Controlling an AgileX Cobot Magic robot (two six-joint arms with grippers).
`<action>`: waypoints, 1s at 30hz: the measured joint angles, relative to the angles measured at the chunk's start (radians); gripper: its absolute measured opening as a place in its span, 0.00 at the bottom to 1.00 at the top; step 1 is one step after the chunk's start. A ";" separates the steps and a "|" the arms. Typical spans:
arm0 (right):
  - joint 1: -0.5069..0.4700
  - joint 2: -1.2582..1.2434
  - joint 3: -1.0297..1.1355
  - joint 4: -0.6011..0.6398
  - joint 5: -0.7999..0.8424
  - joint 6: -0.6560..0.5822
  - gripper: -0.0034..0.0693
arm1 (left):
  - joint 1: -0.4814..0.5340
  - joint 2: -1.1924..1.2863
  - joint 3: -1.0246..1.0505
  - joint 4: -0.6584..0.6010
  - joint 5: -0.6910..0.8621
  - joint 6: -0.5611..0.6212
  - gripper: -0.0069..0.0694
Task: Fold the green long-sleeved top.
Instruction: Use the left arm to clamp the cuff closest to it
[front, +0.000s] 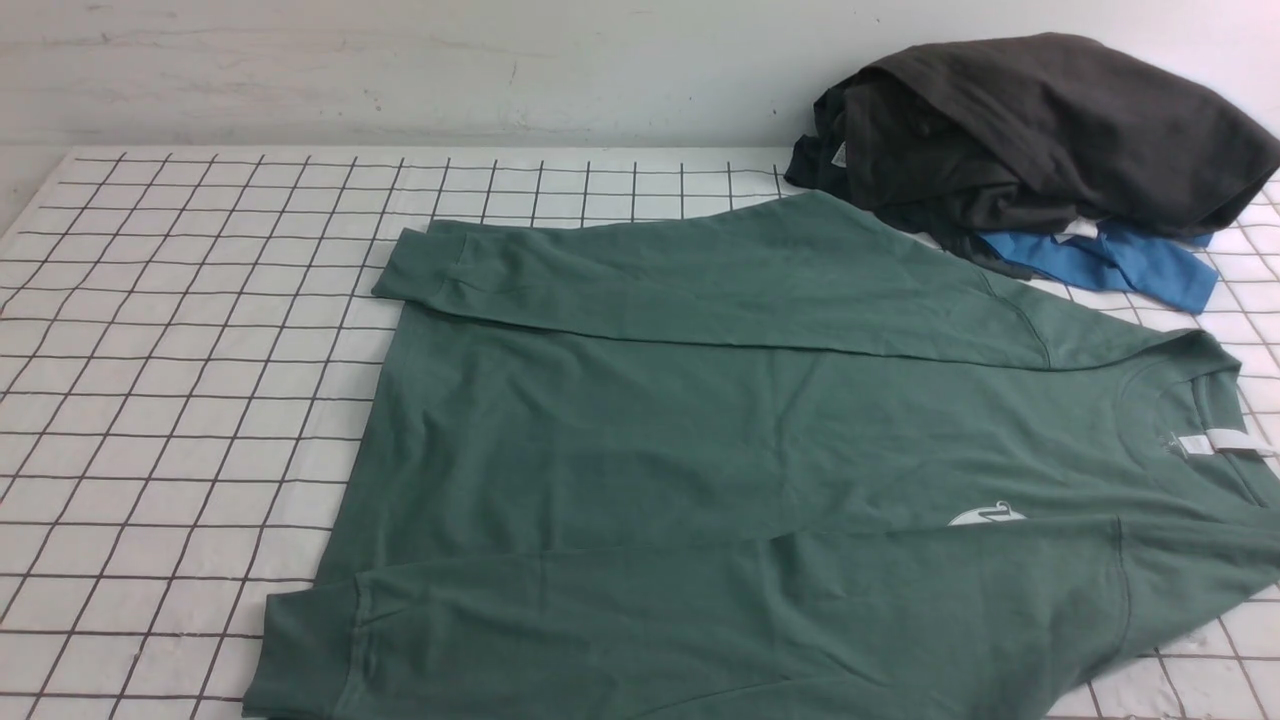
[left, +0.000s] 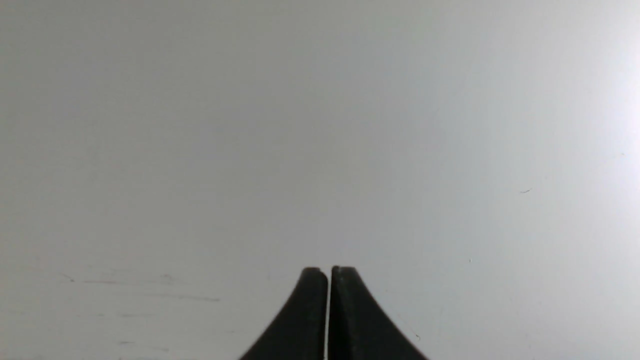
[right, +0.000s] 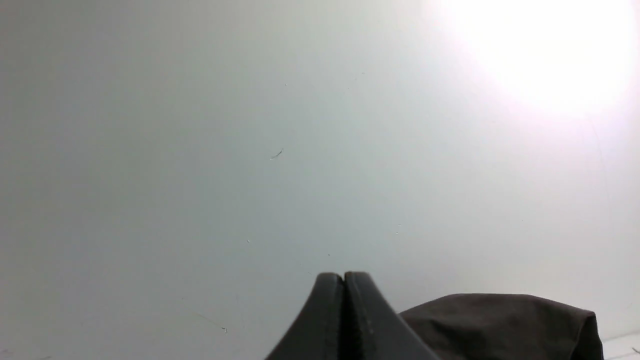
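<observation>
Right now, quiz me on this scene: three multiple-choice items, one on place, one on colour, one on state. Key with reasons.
1. Where is the charcoal garment relative to the green long-sleeved top?
A. At the far right of the table, beyond the top
B. At the near left
C. Spread under the top

2. What colour is the smaller garment poking out beneath the charcoal garment?
A. Red
B. Bright blue
C. Yellow

3. How do the left claw and right claw stand?
A. Both open
B. Left shut on a sleeve
C. Both shut, holding nothing

Key:
1 A, the front view shows it heaped at the far right corner.
2 B, its edge shows bright blue under the heap.
3 C, each wrist view shows the tips pressed together with nothing between.
</observation>
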 joint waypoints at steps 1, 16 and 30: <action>0.000 0.010 -0.019 -0.011 0.013 0.000 0.03 | 0.000 0.009 0.000 0.000 0.000 0.002 0.08; 0.051 0.837 -0.558 -0.187 0.821 -0.134 0.03 | -0.046 1.079 -0.682 -0.157 0.998 0.170 0.11; 0.221 1.146 -0.625 0.102 0.894 -0.484 0.03 | -0.049 1.515 -0.700 -0.207 1.002 0.275 0.61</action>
